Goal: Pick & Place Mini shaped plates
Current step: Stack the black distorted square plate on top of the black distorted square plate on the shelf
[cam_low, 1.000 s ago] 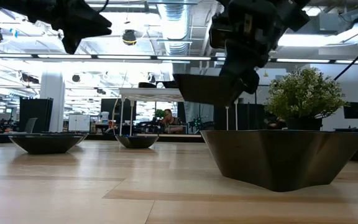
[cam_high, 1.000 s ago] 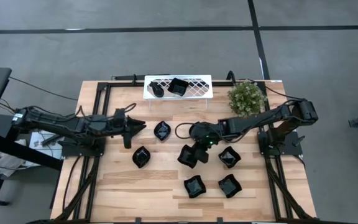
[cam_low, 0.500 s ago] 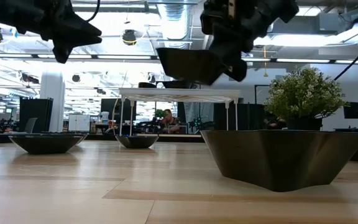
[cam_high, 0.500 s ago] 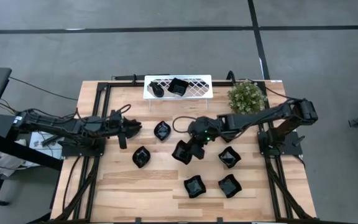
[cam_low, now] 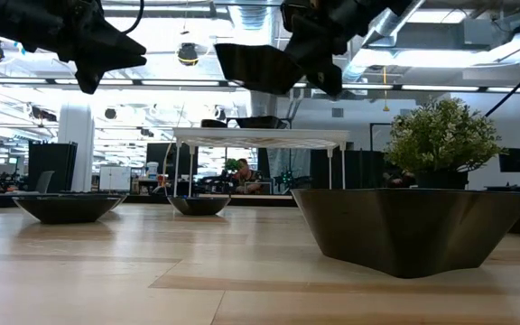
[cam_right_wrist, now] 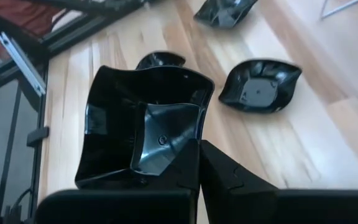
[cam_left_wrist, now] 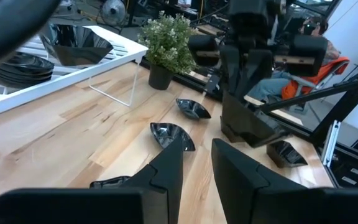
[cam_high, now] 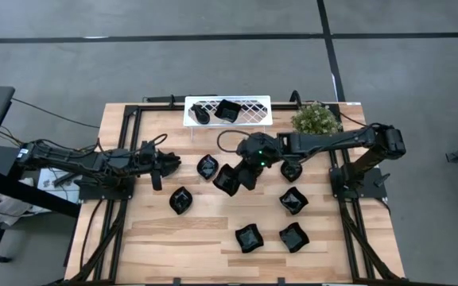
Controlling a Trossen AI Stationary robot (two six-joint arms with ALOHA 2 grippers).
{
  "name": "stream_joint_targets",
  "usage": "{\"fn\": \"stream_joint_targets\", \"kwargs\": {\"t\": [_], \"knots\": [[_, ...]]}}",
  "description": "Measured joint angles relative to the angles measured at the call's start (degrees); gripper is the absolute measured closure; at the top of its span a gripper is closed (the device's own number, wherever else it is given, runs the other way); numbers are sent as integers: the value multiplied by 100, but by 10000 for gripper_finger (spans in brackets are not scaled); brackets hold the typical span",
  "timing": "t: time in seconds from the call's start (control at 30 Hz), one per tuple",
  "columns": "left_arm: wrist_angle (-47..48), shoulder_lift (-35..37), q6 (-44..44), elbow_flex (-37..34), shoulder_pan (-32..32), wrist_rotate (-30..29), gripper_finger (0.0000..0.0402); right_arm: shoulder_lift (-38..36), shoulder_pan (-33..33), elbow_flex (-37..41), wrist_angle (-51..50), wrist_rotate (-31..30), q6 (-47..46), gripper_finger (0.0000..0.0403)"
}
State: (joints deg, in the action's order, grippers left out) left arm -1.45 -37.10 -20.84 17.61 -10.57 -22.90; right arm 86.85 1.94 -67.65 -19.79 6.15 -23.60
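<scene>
Plates lie scattered over the wooden counter (cam_high: 133,230): one leaf-shaped plate (cam_high: 207,167) just beside the carried one, another (cam_high: 180,199) nearer the front, and four others toward the right arm's side. A white rack (cam_high: 253,112) stands at the far edge with a plate and a stack of plates (cam_high: 227,110) already in it, and a small potted plant (cam_high: 315,121) sits beside it.

The right gripper (cam_high: 245,171) hangs above the middle of the counter, its fingers clamped on the rim of a square black plate (cam_high: 227,179). From above, the plate reaches out from the fingers toward the left arm. The low view shows what the top view cannot: the plate (cam_low: 255,68) is well clear of the counter, higher than the rack's top (cam_low: 260,135), with its open side upward. The right wrist view looks into its glossy hollow (cam_right_wrist: 148,130).

The left gripper (cam_high: 161,164) waits over the counter's left side, fingers slightly apart and holding nothing, pointing toward the middle.
</scene>
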Motion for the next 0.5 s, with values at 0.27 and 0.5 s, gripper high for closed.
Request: {"fn": "stream_joint_targets", "kwargs": {"t": [0.27, 0.5], "knots": [[-1, 0, 72, 0, 0, 1, 315, 0, 381, -360, -139, -5, 23, 403], [-9, 0, 63, -2, 0, 2, 315, 0, 776, -826, -388, -6, 274, 403]]}}
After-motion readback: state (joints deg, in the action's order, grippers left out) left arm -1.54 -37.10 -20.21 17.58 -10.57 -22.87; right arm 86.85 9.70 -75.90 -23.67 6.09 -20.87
